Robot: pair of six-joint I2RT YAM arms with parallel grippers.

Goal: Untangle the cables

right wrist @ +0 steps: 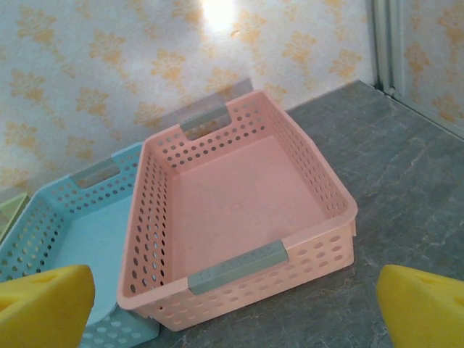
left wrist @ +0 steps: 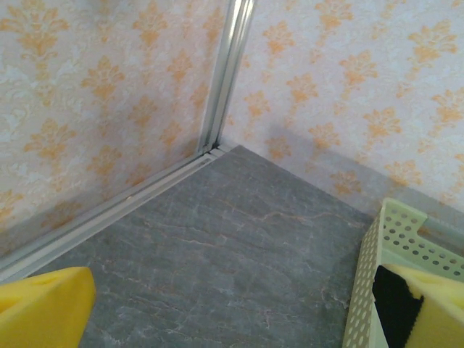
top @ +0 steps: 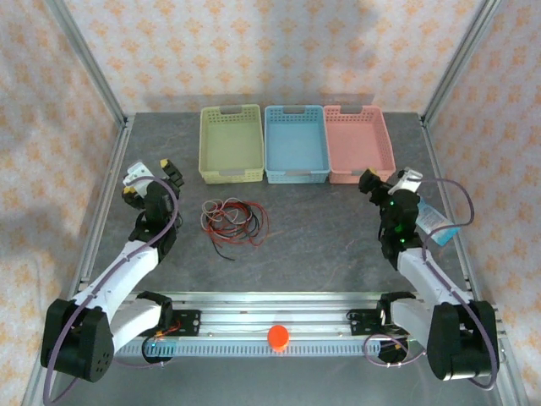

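Top external | left gripper, right gripper jaws spread | cables: I may pinch crossed strands, tightening the tangle.

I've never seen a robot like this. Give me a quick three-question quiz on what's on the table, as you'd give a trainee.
1. True or false: the left hand and the right hand both stand open and empty.
2. The tangled cables lie: A) in the pink basket; B) on the table, in front of the yellow-green basket; C) in a hand.
3. How many baskets stand in the row at the far side?
Key: 1 true; 2 B; 3 three.
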